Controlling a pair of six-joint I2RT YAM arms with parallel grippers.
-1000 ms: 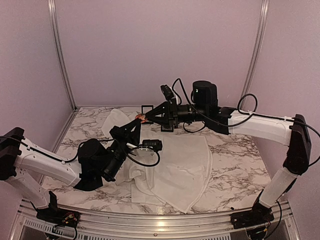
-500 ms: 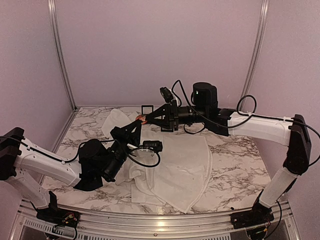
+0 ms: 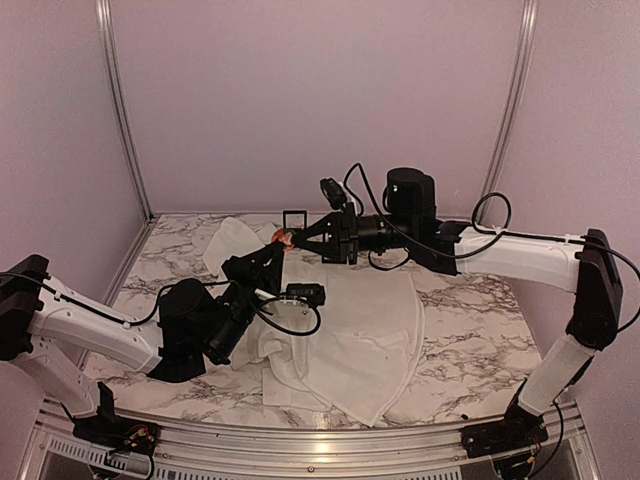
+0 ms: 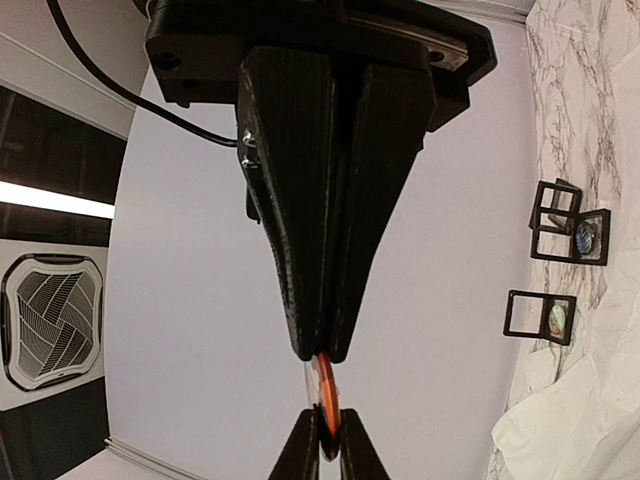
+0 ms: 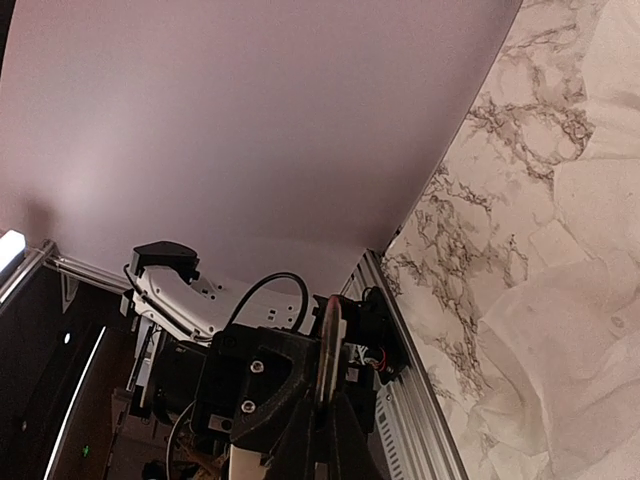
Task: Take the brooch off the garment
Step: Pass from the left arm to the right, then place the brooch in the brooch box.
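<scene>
**Top external view.** Lilac walls point(image 3: 320, 100) enclose a marbled desk point(image 3: 470, 300). The garment point(image 3: 360, 330) lies spread and rumpled across the middle of it. Both arms reach inward and meet above the shirt's far edge. There the brooch point(image 3: 283, 238), a small orange disc, sits between the tips of the left fingers point(image 3: 262, 258) and the right fingers point(image 3: 302, 236). It is raised off the cloth, and no fabric hangs from it.

**Left wrist view.** The right fingers point(image 4: 290, 200) are pressed together, with the top rim of the brooch point(image 4: 327, 400) pinched at their tips. The left fingers point(image 4: 300, 450) come up from below and are closed narrowly on its lower rim. Small black display frames point(image 4: 540, 317) stand on the desk beyond, beside a fold of the garment point(image 4: 570, 420).

**Right wrist view.** The right fingers point(image 5: 300, 450) are closed around the brooch point(image 5: 328, 340), which is seen edge-on. The body of the left gripper lies just behind it. The garment point(image 5: 590, 330) lies well below on the desk point(image 5: 480, 150).

**Step.** The brooch appears to be free of the shirt already, so the step in hand is a transfer between arms. The next move calls for one pair of fingers to let go while the other keeps a firm pinch, because the disc is thin and held only by its rim. The brooch can then be carried clear and set down on the desk away from the cloth.
</scene>
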